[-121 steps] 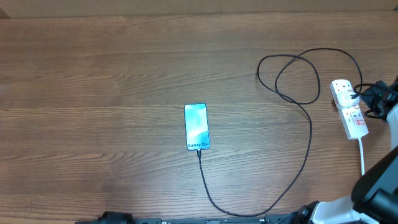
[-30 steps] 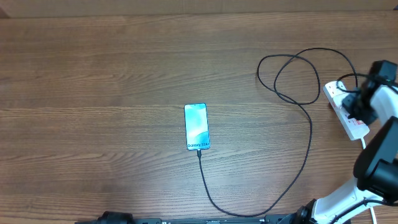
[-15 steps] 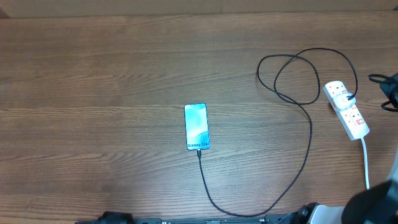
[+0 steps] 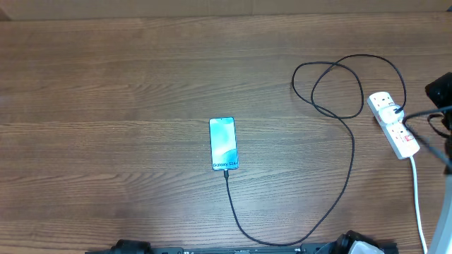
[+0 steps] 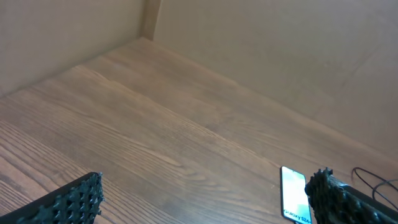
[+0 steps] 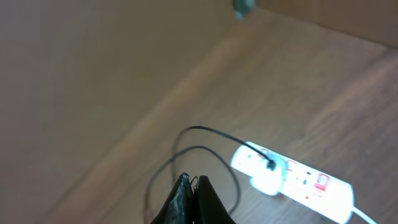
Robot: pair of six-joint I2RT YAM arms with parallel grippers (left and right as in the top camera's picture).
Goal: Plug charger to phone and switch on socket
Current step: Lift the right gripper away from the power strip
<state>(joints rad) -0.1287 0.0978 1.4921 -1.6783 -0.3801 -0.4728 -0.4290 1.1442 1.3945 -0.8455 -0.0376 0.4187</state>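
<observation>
Near side: the charger (image 4: pixel 352 159) cable bends low across the table (image 4: pixel 106 85), then runs up into the phone's (image 4: pixel 223 144) near end. It looks plugged in.

Phone lies mid-table, screen lit. Left gripper (image 5: pixel 205 190) has jaws wide apart and empty, phone off to its right.

Far right: the socket (image 4: pixel 395 123), cable loops just left of it. Right gripper (image 6: pixel 191 186) has fingers pressed together on nothing, above the strip and clear of it.

Judged step: switching on. The next move needs the closed tip drawn back, away from the strip. Switch position unreadable.
</observation>
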